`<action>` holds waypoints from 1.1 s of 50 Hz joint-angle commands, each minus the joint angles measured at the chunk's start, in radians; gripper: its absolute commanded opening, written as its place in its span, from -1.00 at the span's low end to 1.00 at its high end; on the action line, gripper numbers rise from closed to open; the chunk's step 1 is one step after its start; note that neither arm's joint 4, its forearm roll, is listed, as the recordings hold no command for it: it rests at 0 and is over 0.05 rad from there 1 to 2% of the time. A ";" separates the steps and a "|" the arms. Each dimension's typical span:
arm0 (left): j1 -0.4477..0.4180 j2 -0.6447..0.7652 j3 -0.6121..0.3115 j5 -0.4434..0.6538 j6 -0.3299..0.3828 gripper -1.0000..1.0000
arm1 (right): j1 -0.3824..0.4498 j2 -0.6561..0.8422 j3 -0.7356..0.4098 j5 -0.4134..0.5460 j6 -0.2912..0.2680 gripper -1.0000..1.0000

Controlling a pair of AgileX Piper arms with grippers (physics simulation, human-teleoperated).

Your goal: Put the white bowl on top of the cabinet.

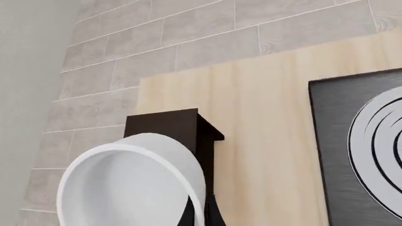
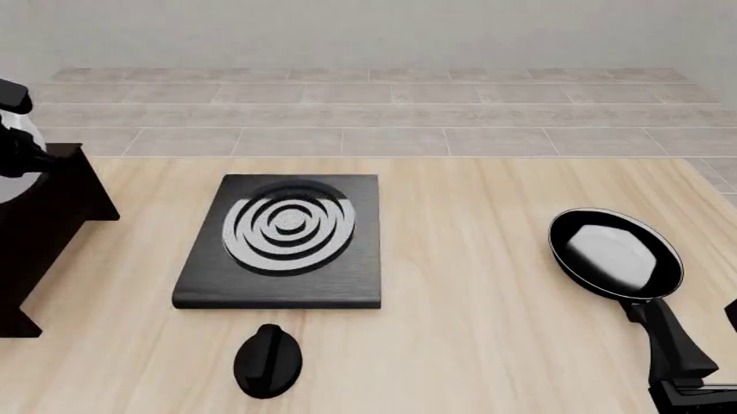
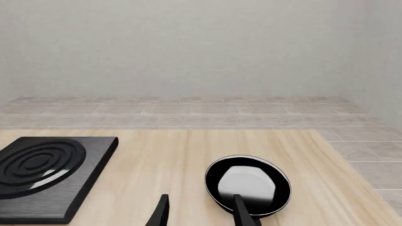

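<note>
The white bowl fills the near part of the left wrist view, tilted, with its rim caught between the dark fingers of my left gripper, which is shut on it. Right behind the bowl stands the dark cabinet. In the front view the cabinet sits at the table's far left, my left gripper hangs over its top, and only a sliver of the white bowl shows at the picture's edge. My right gripper is open and low near the table's front right, holding nothing.
A black stove plate with white rings lies mid-table, and a black knob sits in front of it. A black frying pan rests at the right, its handle pointing toward my right arm. Tiled floor lies beyond the table.
</note>
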 commanded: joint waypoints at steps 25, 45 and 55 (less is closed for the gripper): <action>0.142 0.174 0.001 -0.132 0.012 -1.00 | 0.000 0.000 0.000 0.000 0.000 1.00; 0.103 0.208 0.023 -0.151 -0.024 -1.00 | 0.000 0.000 0.000 0.000 0.000 1.00; 0.070 0.199 0.005 -0.125 -0.021 -1.00 | 0.000 0.000 0.000 0.000 0.000 1.00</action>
